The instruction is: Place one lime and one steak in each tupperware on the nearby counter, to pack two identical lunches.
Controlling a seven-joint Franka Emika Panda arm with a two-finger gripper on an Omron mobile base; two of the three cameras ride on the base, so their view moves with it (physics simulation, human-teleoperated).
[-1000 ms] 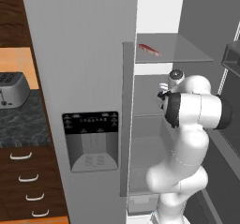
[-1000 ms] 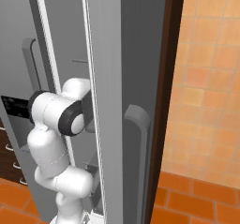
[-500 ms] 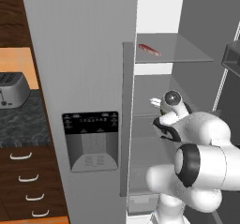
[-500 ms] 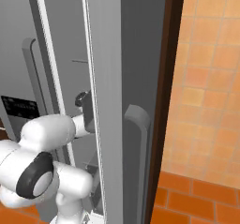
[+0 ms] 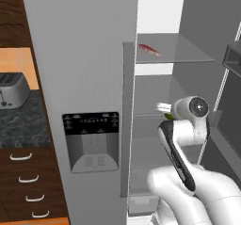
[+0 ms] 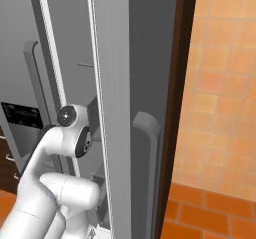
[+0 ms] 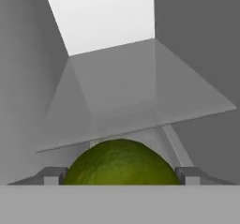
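The white arm reached into the open grey fridge (image 5: 84, 54), and the gripper (image 7: 121, 175) stood wide, its two dark fingertips (image 7: 52, 175) flanking a small round green lime (image 7: 120, 163) with the fruit filling the gap between them. The tips were already pressing on the lime, so I judged the grasp as made. In the left base view a sliver of that lime (image 5: 168, 117) showed beside the arm's wrist, inside the fridge, below the clear glass shelf (image 5: 188, 54). On that shelf, higher in the fridge, lay a thin red-pink steak (image 5: 149, 50), untouched. Left of the fridge ran the black-grey marbled bench (image 5: 21, 125) with a silver toaster (image 5: 13, 90) on it; no tupperware could be seen there. As far as I could judge, the packing had barely begun: nothing showed as delivered, and this lime and the steak remained in the fridge.
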